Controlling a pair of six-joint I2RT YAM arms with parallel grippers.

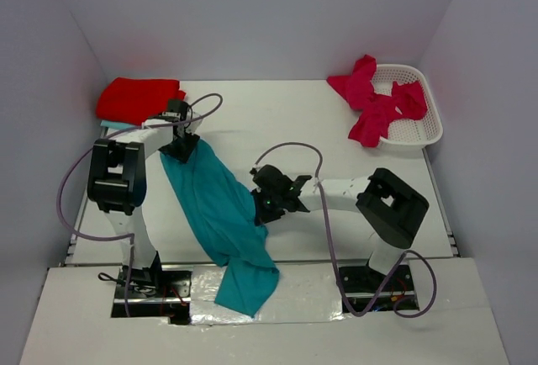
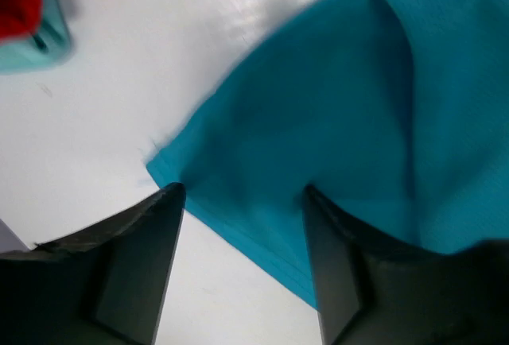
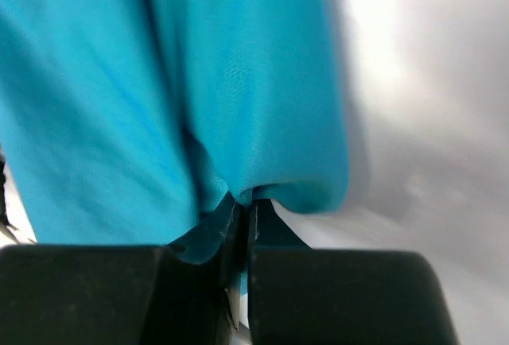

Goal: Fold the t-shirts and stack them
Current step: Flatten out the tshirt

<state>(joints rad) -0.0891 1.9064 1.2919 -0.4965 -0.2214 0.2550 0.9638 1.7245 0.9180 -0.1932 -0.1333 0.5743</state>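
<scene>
far left corner of the table (image 1: 277, 121): a folded red t-shirt (image 1: 139, 98) sits on a folded teal t-shirt (image 1: 108, 124). from the top cam only a thin teal strip shows under the red. the left wrist cam catches both at its upper-left corner, blurred, red over teal.

just right of that pile, the left gripper (image 1: 180, 145) is down at the far end of the unfolded teal t-shirt (image 1: 220, 209). the top cam doesn't show how its jaws stand. the left wrist cam does: jaws spread wide, w/ the shirt's hemmed edge lying btw the fingers (image 2: 151, 242) and a cloth corner beside the left one. nothing is pinched.

the unfolded teal t-shirt runs diagonally from there toward the near right, bunched lengthwise. its near end drapes over the table's near edge, btw the two arm bases.

the right gripper (image 1: 267, 205) is at the shirt's right edge, abt mid-length. the top cam gives only dark fingers against the cloth. the right wrist cam shows the jaws pressed together on a fold of the teal cloth, a sliver of it poking out btw them.

far right: a white mesh basket (image 1: 424, 125) w/ crumpled red and magenta t-shirts (image 1: 374, 106) spilling over its left rim onto the table. only the top cam shows these.
</scene>
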